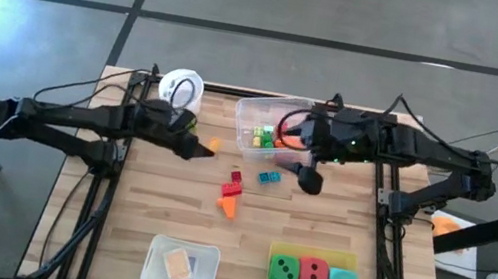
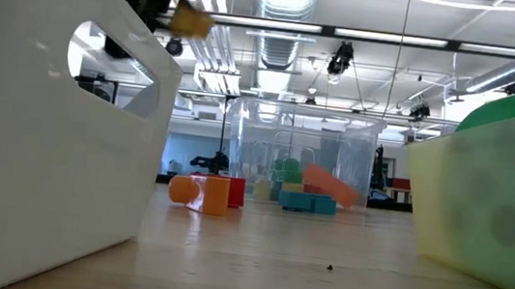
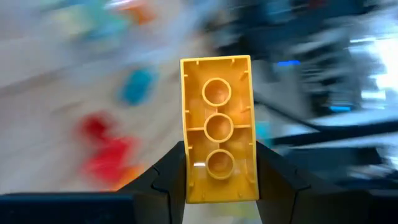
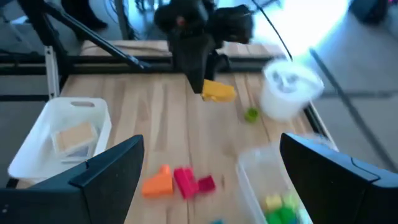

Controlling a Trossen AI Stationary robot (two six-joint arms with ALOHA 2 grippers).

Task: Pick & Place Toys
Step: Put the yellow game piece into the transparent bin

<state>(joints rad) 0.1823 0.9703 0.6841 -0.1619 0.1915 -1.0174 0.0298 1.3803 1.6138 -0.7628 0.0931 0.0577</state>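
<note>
Yellow block aloft in the left claw (image 1: 211, 143), left of centre in the high view

Clamped by its lower end only, yellow block (image 3: 217, 127) carried above the counter (image 1: 315, 227); liable to twist or drop if swung fast. Right claw (image 1: 311, 180) spread wide, empty, right of centre beside the clear tub (image 1: 246, 109); risk of collision if both close on the loose blocks (image 1: 231, 197)
</note>
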